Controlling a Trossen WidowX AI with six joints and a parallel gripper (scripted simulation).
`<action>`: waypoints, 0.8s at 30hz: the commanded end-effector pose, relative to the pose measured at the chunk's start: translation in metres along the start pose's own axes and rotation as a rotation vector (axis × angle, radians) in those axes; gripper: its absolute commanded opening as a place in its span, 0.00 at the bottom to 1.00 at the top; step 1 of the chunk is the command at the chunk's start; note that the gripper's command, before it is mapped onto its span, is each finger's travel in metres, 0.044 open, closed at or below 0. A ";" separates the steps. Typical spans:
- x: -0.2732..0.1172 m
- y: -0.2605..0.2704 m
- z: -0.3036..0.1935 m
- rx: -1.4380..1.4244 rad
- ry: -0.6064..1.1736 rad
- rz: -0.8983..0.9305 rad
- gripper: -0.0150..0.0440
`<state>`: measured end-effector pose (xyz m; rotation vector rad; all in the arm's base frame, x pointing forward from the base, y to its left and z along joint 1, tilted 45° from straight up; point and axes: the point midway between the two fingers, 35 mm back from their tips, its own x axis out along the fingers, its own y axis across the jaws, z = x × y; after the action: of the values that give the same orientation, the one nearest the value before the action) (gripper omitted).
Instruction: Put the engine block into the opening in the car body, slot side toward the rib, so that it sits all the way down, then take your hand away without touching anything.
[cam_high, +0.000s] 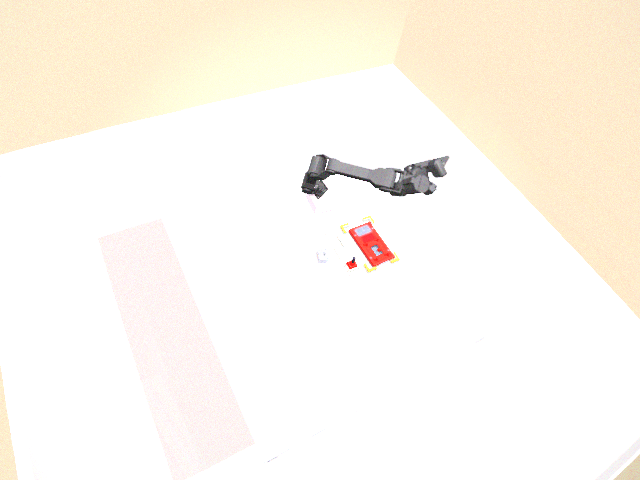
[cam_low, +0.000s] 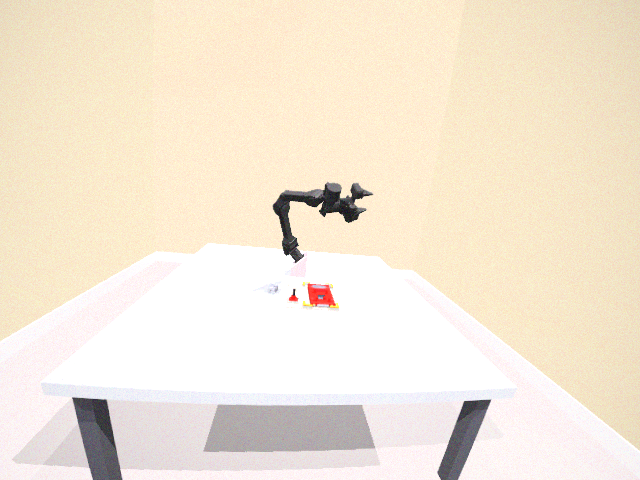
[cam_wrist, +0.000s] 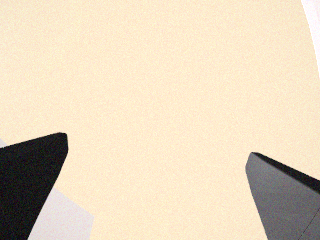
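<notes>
The car body (cam_high: 369, 239) (cam_low: 313, 296) is lying flat on the counter (cam_high: 361, 361) (cam_low: 279, 356), showing a red, oblong top with a pale grey panel near one end and a small grey-blue opening (cam_high: 375, 250) (cam_low: 321, 297) toward the other. Yellow corner pieces (cam_high: 369, 268) (cam_low: 308, 304) are standing around it. Near it, a small red piece with a black upright stem (cam_high: 351, 265) (cam_low: 293, 298) is resting, and a pale grey piece (cam_high: 322, 256) (cam_low: 271, 288) is sitting farther out on that same side. Which part is being the engine block, and whether it is filling the opening, I cannot tell. One car body, four corner pieces, one stemmed piece and one pale piece are showing. The claw (cam_high: 447, 164) (cam_low: 368, 201) (cam_wrist: 159, 154) is hanging well above the counter, released, its two fingers spreading wide around nothing.
</notes>
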<state>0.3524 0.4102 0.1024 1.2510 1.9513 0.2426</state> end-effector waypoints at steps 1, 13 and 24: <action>-0.011 -0.004 0.009 -0.063 -0.071 -0.010 1.00; -0.049 -0.027 0.045 -0.268 -0.293 -0.111 1.00; -0.090 -0.056 0.071 -0.452 -0.453 -0.282 1.00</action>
<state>0.3816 0.3025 0.0718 0.7255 1.5690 0.2220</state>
